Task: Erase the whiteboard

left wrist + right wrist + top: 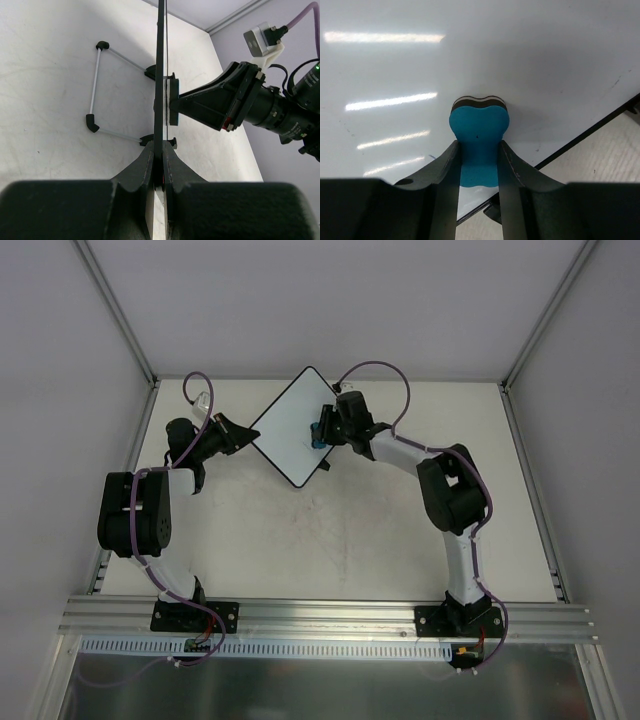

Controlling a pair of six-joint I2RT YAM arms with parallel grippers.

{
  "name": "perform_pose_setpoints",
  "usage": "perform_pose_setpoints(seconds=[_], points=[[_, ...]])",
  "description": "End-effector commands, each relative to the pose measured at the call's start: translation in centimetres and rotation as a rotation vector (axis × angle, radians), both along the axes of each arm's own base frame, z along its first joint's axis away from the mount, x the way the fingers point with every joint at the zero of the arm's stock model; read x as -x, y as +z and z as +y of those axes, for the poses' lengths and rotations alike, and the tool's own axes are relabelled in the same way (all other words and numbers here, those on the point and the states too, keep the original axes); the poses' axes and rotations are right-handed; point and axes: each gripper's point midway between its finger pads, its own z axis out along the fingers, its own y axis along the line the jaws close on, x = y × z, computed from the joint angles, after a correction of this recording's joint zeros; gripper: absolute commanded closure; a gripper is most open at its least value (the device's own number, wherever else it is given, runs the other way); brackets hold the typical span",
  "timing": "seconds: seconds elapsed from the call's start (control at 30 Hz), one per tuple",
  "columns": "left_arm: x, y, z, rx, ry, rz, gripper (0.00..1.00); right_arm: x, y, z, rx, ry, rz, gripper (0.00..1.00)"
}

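White board (290, 430) tilted up at back centre of counter (330, 540), edge-on in left wrist view. Left claw (160, 155) clamped on board's rim. Right claw (478, 155) pinching blue eraser (479, 125), eraser's dark felt side pressed flat on board face near black rim. Wire stand (95, 85) juts from board's back. Faint specks on face.

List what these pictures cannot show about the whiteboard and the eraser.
- Top view: whether the whiteboard bears marks is too small to tell.
- Left wrist view: the whiteboard stands edge-on, so its face is hidden.
- Right wrist view: the eraser and right gripper cover the patch beneath them; the frame cuts off most whiteboard edges.
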Motion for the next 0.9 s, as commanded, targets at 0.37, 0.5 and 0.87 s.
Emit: perform_pose_setpoints(seconds=[0.37,0.5,0.87], points=[[0.8,-0.1,-2.1,-0.035,-0.111,-0.055,1.00,11.4,-5.9,6.4,0.086,0.242,0.154,1.00],[0.8,0.0,-2.0,-0.035,-0.110,-0.054,1.00,13.3,-6.9,7.4,0.089,0.273,0.171,1.00],[0.8,-0.1,-2.0,-0.035,-0.110,-0.051,1.00,16.5,-7.5,7.4,0.139,0.301,0.163,1.00]])
